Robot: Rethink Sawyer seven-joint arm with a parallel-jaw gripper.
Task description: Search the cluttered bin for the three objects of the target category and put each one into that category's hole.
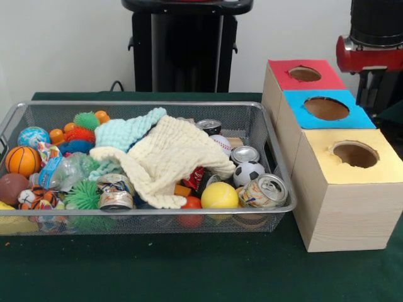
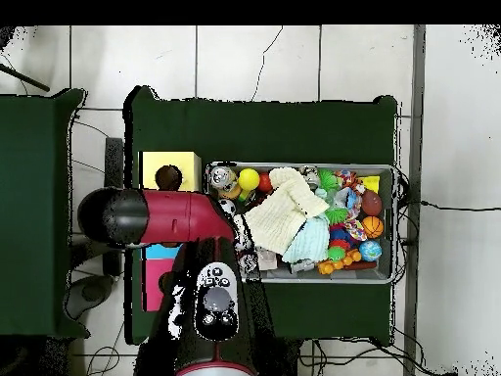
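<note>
Spotted fabric pieces are nowhere visible to you; presumably buried in the cluttered bin (image 1: 277,207) under the cream cloth (image 1: 173,157) (arm (image 2: 157,217) moving over the boxes (image 1: 343,182), fingers' state untellable).

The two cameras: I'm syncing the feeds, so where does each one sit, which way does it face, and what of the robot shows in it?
Front view: low across the table, facing the pedestal; the wire bin and three boxes lie ahead, with part of the red arm at top right.
Overhead view: above the table, looking straight down, robot base at the bottom; the arm covers the boxes.
Shared: the bin, the cream cloth and the yellow box.
</note>
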